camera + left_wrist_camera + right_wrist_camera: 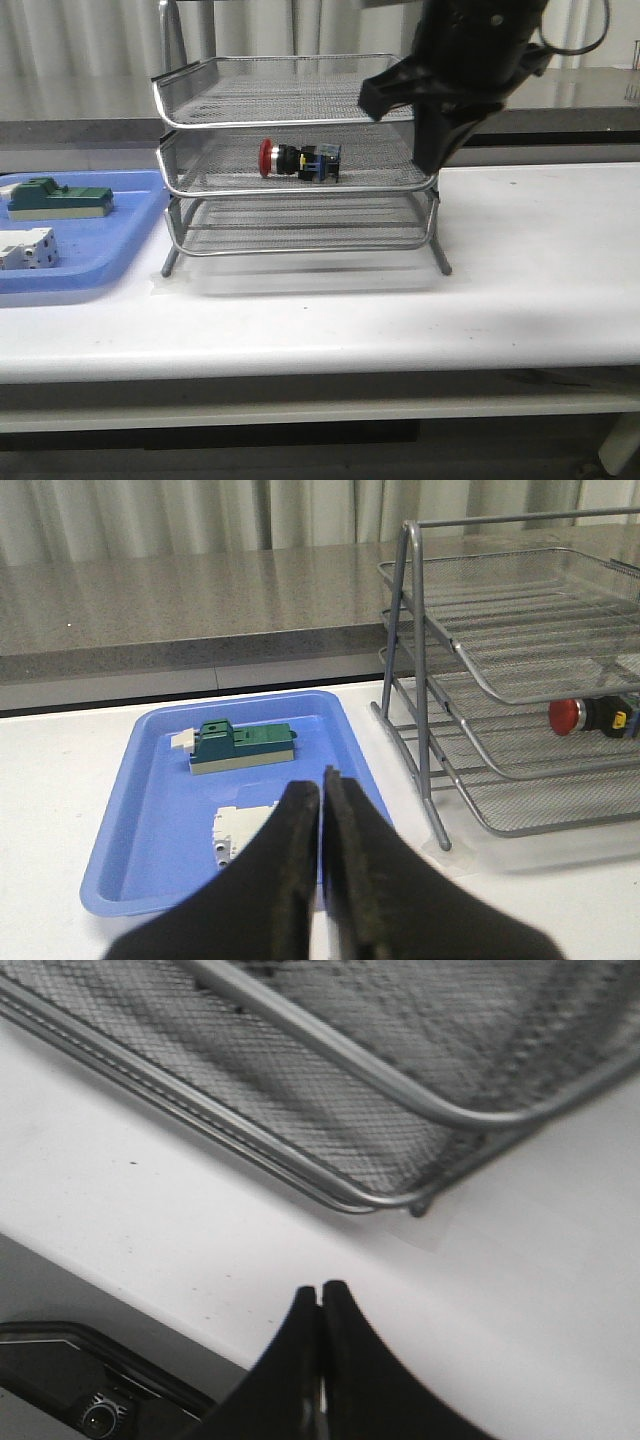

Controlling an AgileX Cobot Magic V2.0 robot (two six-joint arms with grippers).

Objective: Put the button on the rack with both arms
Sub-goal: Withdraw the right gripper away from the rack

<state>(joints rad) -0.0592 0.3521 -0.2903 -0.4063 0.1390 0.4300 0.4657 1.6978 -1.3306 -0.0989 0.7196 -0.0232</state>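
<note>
Red-capped button [299, 160] already lying on rack [300, 170] middle tier, so placing looks done. Left gripper [322, 810] and right gripper [321, 1305] both pinched together, empty. Only retreat left, I'd guess.

One rack [300, 150] of three wire-mesh tiers stands on the one white surface [540, 260]. One button [298, 160] lies in it. One blue tray [120, 250] carries two blocks: one green block [58, 197] and one white block [27, 248]. Two black tools show: one left tool [322, 810], one right tool [320, 1305].
</note>
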